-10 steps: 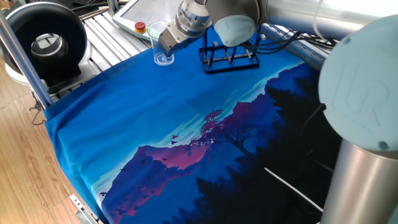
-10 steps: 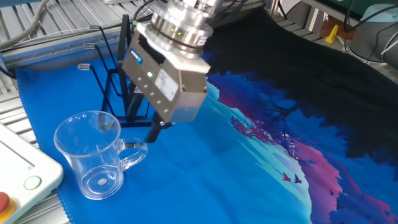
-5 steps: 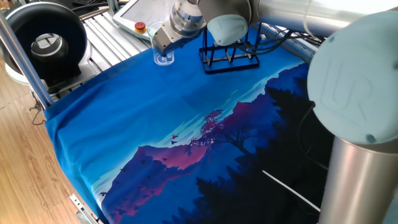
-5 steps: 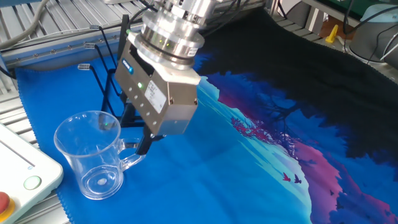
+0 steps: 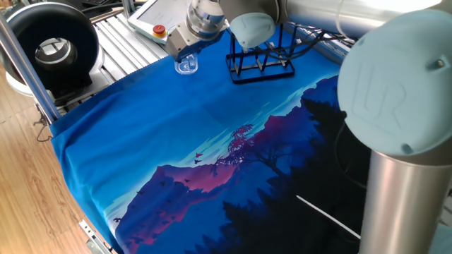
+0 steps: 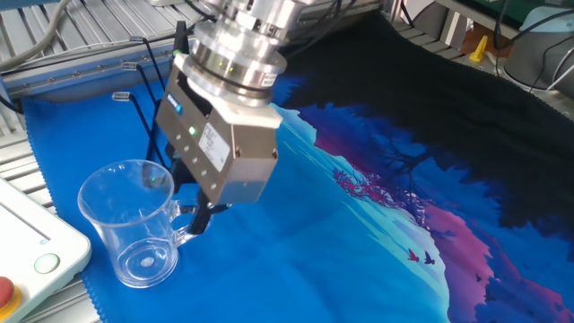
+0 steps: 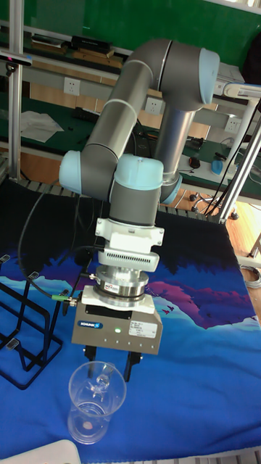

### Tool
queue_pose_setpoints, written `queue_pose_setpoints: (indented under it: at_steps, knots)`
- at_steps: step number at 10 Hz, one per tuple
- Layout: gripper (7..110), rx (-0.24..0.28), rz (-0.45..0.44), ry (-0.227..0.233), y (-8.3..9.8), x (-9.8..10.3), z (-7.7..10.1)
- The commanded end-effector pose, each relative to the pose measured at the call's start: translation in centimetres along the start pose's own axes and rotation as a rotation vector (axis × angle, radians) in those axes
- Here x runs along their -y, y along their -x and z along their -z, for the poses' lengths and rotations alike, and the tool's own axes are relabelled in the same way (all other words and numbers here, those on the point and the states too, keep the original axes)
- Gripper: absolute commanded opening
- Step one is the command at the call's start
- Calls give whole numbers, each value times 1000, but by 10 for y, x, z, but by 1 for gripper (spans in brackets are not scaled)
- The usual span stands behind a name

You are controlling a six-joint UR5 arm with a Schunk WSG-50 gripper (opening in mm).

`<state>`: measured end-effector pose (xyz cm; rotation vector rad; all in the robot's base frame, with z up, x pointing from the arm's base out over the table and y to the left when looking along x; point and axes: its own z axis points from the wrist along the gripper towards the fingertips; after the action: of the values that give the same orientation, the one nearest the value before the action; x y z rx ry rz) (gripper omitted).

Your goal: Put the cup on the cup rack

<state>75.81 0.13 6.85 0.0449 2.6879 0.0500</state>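
In one fixed view the hand (image 5: 185, 56) covers most of the cup (image 5: 186, 67), leaving only its base showing. In the other fixed view the hand's body hides most of the cup rack (image 6: 166, 108), and one fingertip shows in front of the cup's handle. In the tall fixed view the rack's left side is cut off.

Robotics lab. Evidence: industrial arm (image 7: 145, 94) over a table on aluminium frame rails (image 5: 28, 67), control pendant (image 5: 157, 15) with red button, cluttered workbenches (image 7: 51, 54) and wall sockets (image 7: 71, 87) behind, printed cloth (image 5: 212, 155) over the table.
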Motion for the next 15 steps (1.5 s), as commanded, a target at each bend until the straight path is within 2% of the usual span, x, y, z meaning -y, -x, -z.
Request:
queue_pose_setpoints:
  at_steps: [1, 3, 6, 8, 9, 14, 15]
  knots:
    - [44, -24, -3, -8, -1, 2, -11]
    - [44, -47, 10, -15, -9, 6, -15]
    - [44, -53, 5, -13, -9, 10, -14]
    - [44, -75, -23, -42, -12, 18, -9]
    - [22, -75, -24, -48, -11, 20, -7]
    - [22, -82, -50, -66, -13, 24, -7]
    - [7, -82, -52, -64, -14, 23, -7]
